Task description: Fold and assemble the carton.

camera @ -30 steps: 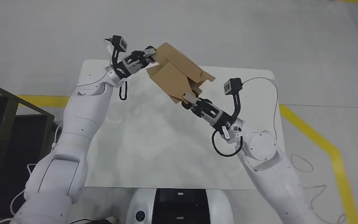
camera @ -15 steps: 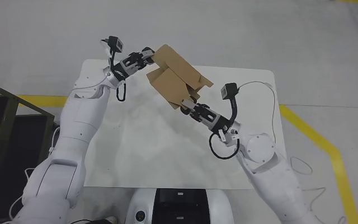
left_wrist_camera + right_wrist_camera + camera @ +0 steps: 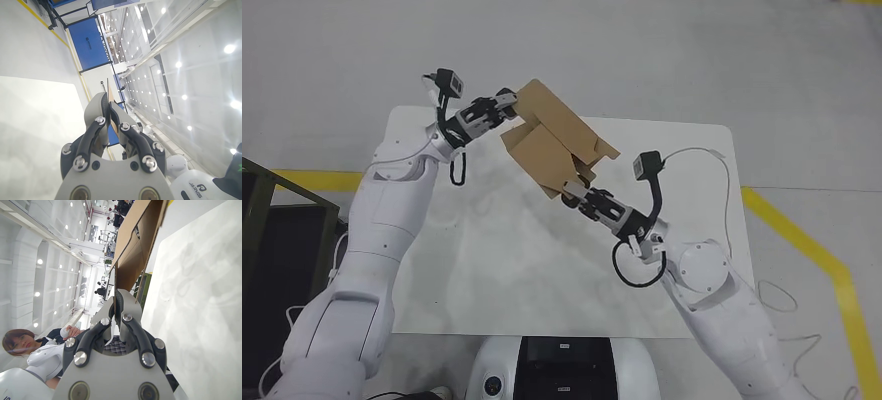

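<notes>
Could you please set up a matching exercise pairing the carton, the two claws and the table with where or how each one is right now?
Things:
1. carton
2. left claw
3. right claw
4. table

States:
A. white, underneath everything
B. shut on the carton's end near the table's far edge
C. brown, gripped at two ends
D. shut on the carton's end over the table's middle

Pairs: 1-C; 2-B; 3-D; 4-A
</notes>
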You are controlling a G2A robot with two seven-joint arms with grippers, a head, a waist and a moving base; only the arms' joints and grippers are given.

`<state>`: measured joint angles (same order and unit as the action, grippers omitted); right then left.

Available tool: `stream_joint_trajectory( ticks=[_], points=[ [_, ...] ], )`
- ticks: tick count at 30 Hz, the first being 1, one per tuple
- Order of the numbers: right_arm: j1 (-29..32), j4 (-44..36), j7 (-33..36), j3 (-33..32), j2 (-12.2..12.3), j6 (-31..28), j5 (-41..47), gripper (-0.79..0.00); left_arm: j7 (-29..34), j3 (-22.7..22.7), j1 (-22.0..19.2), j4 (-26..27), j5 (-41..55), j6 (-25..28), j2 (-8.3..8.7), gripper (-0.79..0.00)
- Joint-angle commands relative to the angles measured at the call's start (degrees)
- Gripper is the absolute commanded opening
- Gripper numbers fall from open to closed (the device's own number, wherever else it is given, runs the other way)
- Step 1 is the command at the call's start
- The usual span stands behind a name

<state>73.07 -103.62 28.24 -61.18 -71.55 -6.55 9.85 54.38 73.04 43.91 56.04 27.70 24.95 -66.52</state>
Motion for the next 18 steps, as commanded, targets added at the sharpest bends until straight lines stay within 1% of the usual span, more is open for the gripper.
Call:
stream_joint_trajectory(
  ticks=[1,3,5,6,9,10,11,12,13,14,15,16,17,18],
  points=[
    [-0.12,0.14,-0.06,-0.06,-0.03,0.0,0.03,-0.785,0.24,0.12,0.17,0.18,0.38,-0.12,0.02,-0.785],
    [-0.18,0.2,-0.09,-0.04,-0.07,0.01,0.02,-0.785,0.56,0.23,0.28,0.32,0.86,-0.22,0.04,-0.782],
    [-0.23,0.26,-0.13,0.03,-0.11,0.03,0.1,-0.785,0.91,0.29,0.39,0.46,1.55,-0.22,0.02,-0.634],
    [-0.27,0.31,-0.18,0.09,-0.14,0.03,0.13,-0.785,1.14,0.3,0.41,0.52,1.85,-0.28,0.01,-0.594],
    [-0.43,0.53,-0.18,0.35,-0.23,0.15,0.24,-0.785,1.68,0.19,0.47,0.7,2.34,-0.46,-0.03,-0.422],
    [-0.49,0.58,-0.22,0.43,-0.26,0.22,0.22,-0.785,1.81,0.16,0.47,0.75,2.45,-0.48,-0.04,-0.332],
    [-0.54,0.62,-0.3,0.52,-0.3,0.25,0.32,-0.785,1.88,0.16,0.47,0.73,2.51,-0.47,-0.04,-0.219],
    [-0.61,0.65,-0.29,0.63,-0.33,0.25,0.33,-0.785,1.98,0.13,0.44,0.73,2.54,-0.47,-0.05,-0.139],
    [-0.68,0.69,-0.3,0.7,-0.37,0.26,0.33,-0.785,2.06,0.07,0.4,0.66,2.64,-0.57,-0.07,-0.099],
    [-0.75,0.7,-0.27,0.8,-0.4,0.27,0.33,-0.785,2.15,-0.05,0.31,0.55,2.63,-0.72,-0.1,-0.092],
    [-0.82,0.72,-0.25,0.89,-0.43,0.28,0.34,-0.785,2.24,-0.22,0.19,0.42,2.61,-0.91,-0.13,-0.129],
    [-0.89,0.75,-0.18,1.0,-0.47,0.29,0.45,-0.785,2.3,-0.42,0.05,0.3,2.63,-1.08,-0.19,-0.228],
    [-0.97,0.78,-0.18,1.08,-0.5,0.31,0.51,-0.785,2.37,-0.63,-0.1,0.22,2.64,-1.14,-0.25,-0.382],
    [-1.06,0.8,-0.14,1.19,-0.54,0.33,0.52,-0.785,2.47,-0.87,-0.23,0.14,2.67,-1.25,-0.32,-0.443]
  ],
)
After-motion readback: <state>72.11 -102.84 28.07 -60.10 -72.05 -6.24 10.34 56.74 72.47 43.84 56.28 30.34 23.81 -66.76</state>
